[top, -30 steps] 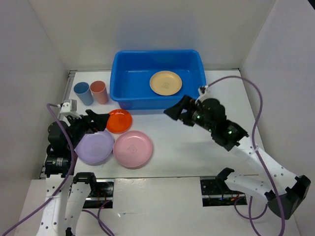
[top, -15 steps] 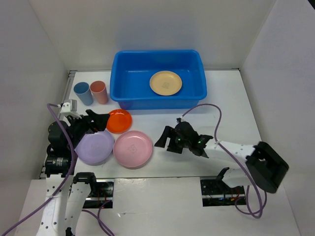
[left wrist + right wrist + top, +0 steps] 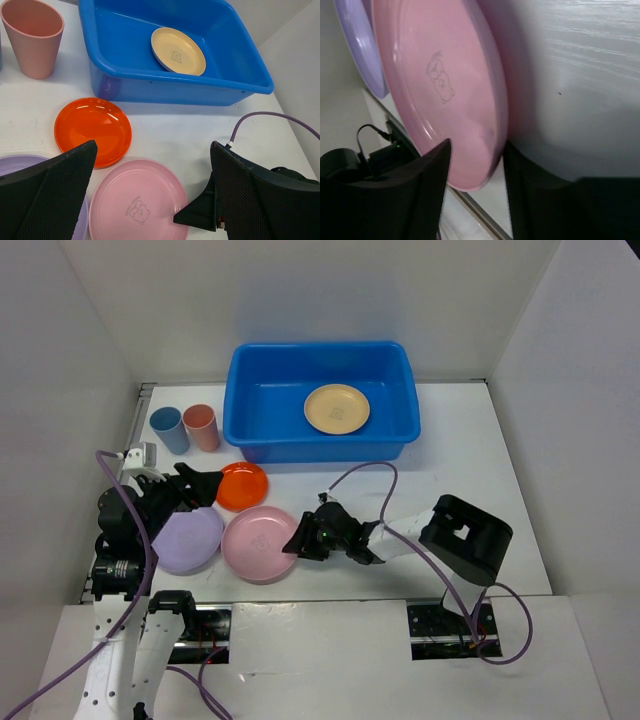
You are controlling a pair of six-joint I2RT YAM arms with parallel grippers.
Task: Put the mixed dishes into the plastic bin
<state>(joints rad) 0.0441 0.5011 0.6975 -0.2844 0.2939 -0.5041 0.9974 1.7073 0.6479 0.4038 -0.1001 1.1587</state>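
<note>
The blue plastic bin (image 3: 240, 410) stands at the back with a yellow plate (image 3: 337, 408) lying in it. On the table in front lie an orange plate (image 3: 242, 486), a pink plate (image 3: 255, 545) and a lavender plate (image 3: 188, 540). My right gripper (image 3: 300, 541) is closing on the pink plate (image 3: 435, 75) at its right rim, one finger over the face and one under the edge (image 3: 476, 165). My left gripper (image 3: 205, 490) hangs open above the orange and lavender plates, holding nothing. Its wide-apart fingers (image 3: 50, 195) frame the pink plate (image 3: 135, 200).
A blue cup (image 3: 169, 429) and a salmon-pink cup (image 3: 201, 427) stand upright left of the bin. The lavender plate (image 3: 357, 45) touches the pink one's left side. White walls enclose the table. The right arm's purple cable (image 3: 365, 475) loops over the table before the bin.
My right arm swung from the bin's front down and left to the pink plate, and its jaws narrowed around the rim. The pink plate slid slightly left. The left arm stayed put.
</note>
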